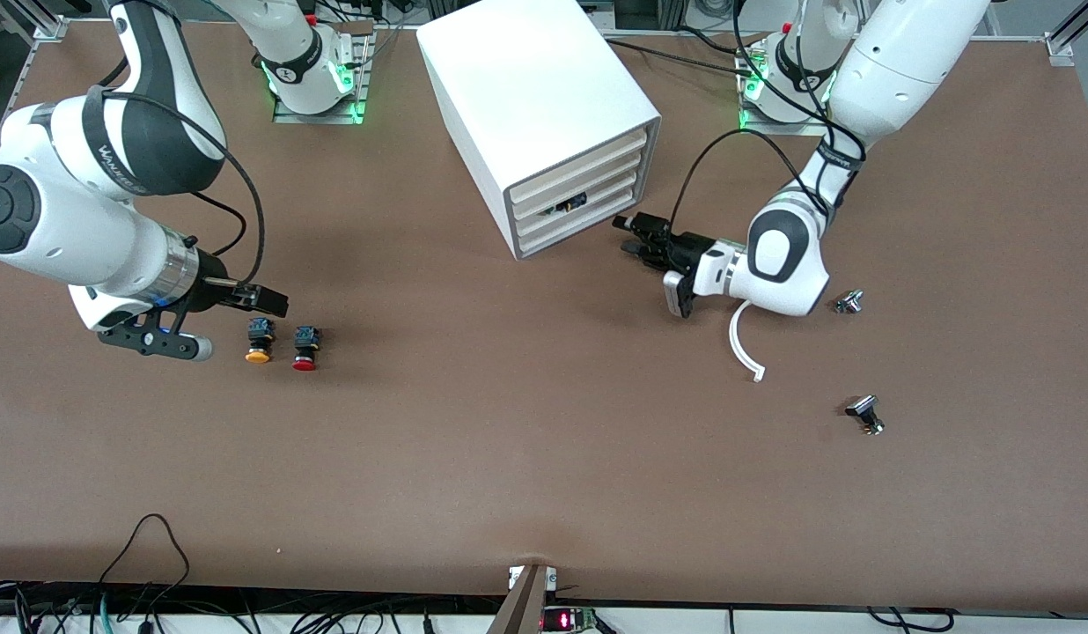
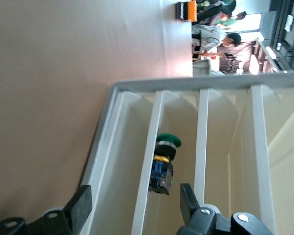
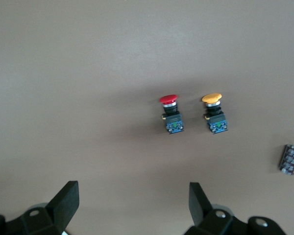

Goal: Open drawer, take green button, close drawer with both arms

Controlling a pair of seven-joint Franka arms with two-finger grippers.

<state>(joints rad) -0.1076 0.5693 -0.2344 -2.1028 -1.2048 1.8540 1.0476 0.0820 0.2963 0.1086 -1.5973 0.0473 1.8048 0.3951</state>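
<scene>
A broad matte brown worktop [image 1: 509, 458] fills the scene under even light, edged by silver aluminium frame rails [image 1: 1062, 40] at its corners, with tangled black cables [image 1: 139, 608] along its near edge and a bright room with a standing person [image 2: 220, 41] at one end.

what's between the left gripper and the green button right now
The left gripper, fingers open, faces the cabinet. Its wrist view shows only the drawer front slat beside the green button; nothing else intervenes.
</scene>
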